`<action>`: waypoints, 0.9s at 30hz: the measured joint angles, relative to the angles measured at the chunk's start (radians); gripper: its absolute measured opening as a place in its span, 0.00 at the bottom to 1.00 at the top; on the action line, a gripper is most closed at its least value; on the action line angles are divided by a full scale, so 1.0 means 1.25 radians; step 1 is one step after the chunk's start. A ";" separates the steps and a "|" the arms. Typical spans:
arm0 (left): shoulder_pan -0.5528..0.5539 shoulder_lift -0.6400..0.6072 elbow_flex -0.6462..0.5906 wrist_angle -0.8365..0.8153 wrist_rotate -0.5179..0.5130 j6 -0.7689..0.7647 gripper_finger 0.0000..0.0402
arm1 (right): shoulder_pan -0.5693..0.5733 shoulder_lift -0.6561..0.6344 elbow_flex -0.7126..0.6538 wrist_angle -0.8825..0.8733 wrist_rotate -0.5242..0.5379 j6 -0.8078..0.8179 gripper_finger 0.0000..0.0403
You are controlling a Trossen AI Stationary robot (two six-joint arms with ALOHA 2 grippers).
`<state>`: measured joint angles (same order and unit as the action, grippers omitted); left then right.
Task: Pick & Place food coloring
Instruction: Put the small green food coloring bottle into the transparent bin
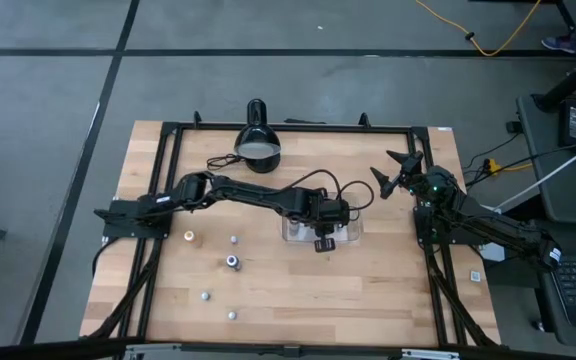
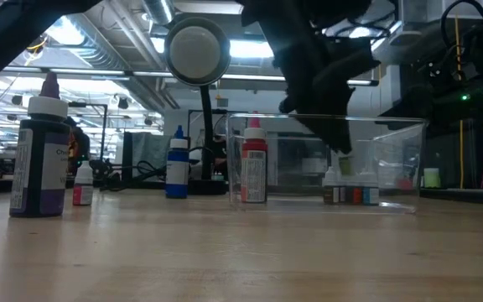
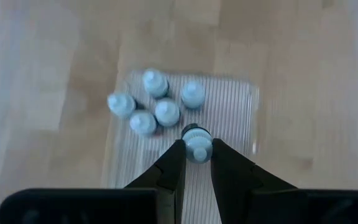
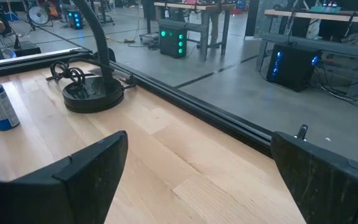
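- The pale wooden desk (image 1: 298, 290) with a black metal frame carries everything; both dark arms reach over it.
- The left arm stretches from the desk's left edge across to the middle, its left claw (image 3: 197, 163) pointing down into the clear rectangular plastic tray (image 1: 348, 236) at the centre of the desk.
- The right arm waits at the desk's right edge, its right claw (image 1: 398, 172) lifted near the far right corner with its 2 fingers spread wide apart and nothing between them.
- The black dome-shaped desk lamp (image 1: 258, 145) stands at the far edge of the desk, behind the tray, its cable looping on the wood.
- In the tray, the left claw's fingers are clamped on 1 tiny pale-capped food coloring bottle (image 3: 197, 143), gripping it just under the cap.
- 5 more tiny pale-capped bottles (image 3: 155, 107) stand upright in a tight cluster in the tray, just beside the held one.
- The low view shows the coloured bases of that cluster (image 2: 355, 195) on the tray floor.
- Loose bottles stand well apart on the desk's left half: an orange-topped one (image 1: 189, 237), a dark one (image 1: 232, 262), and small pale ones (image 1: 205, 296).
- From desk height, a dark bottle with a white cap (image 2: 44, 159), a blue bottle (image 2: 177, 164) and a red-capped bottle (image 2: 253, 164) stand upright.
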<state>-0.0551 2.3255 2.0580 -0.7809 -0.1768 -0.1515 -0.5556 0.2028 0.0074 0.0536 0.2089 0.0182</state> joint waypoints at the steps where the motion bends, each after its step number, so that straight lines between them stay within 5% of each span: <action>1: 0.000 0.005 0.000 -0.001 0.006 0.005 0.14 | 0.000 0.000 0.000 0.000 0.000 0.001 0.98; 27: -0.002 0.043 0.001 0.018 0.035 0.049 0.16 | 0.000 0.000 0.000 0.000 0.000 0.002 0.98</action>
<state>-0.0570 2.3798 2.0590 -0.7582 -0.1330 -0.0905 -0.5556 0.2028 0.0074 0.0536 0.2089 0.0203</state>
